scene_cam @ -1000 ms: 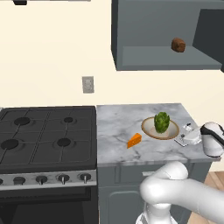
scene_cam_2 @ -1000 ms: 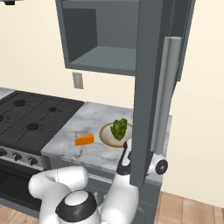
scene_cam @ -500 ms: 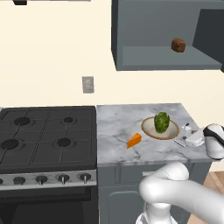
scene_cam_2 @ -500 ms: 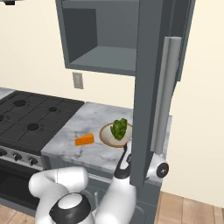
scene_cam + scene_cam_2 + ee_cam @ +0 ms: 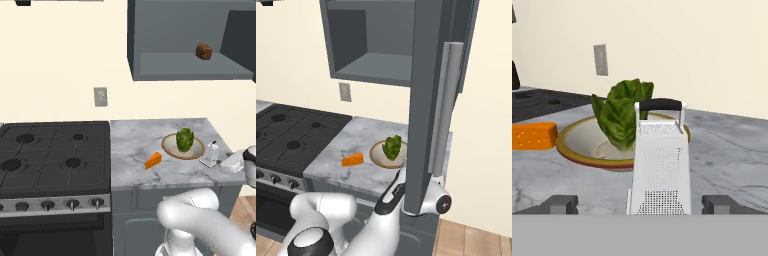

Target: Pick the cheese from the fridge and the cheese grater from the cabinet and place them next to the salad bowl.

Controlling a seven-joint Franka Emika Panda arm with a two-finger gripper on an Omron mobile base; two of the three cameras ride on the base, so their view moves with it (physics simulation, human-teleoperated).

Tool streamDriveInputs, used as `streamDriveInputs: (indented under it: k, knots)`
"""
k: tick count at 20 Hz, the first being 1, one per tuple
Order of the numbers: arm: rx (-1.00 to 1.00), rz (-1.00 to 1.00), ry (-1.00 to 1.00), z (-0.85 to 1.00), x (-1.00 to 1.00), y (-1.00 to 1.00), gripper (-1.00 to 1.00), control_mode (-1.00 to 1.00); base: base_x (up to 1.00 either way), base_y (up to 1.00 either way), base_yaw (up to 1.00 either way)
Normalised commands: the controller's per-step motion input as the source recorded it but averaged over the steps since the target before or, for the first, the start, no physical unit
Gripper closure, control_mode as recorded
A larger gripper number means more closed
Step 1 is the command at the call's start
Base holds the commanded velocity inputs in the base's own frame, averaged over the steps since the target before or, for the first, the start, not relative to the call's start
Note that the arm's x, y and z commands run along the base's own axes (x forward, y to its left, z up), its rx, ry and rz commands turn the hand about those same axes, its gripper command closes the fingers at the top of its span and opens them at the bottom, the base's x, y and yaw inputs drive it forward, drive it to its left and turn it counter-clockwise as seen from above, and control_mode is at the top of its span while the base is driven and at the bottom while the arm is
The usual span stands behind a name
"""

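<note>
Now the silver-white box grater (image 5: 660,160) stands upright on the grey marble worktop (image 5: 135,145), beside the tan salad bowl (image 5: 587,142), between wide-open jaws. Risk: sideways pullback clips and topples it.

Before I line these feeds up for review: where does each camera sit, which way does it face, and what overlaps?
Left base view: behind the arm's left, facing the counter, stove and open cabinet; white arm lower right.
Right base view: behind its right, facing the same counter past the open cabinet door; arm lower left.
Hand view: low on the counter, facing the cheese grater between the open hand's fingertips.
All share cheese and salad bowl.
</note>
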Motion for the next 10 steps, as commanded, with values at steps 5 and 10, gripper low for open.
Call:
streamDriveInputs:
  k: [5, 10]
  knots:
    - [-0.02, -0.03, 0.00, 0.07, -0.63, 0.01, -1.00, -1.00, 0.00, 0.00, 0.00]
    - [-0.07, -0.05, 0.00, 0.15, -0.62, 0.09, -1.00, -1.00, 0.00, 0.00, 0.00]
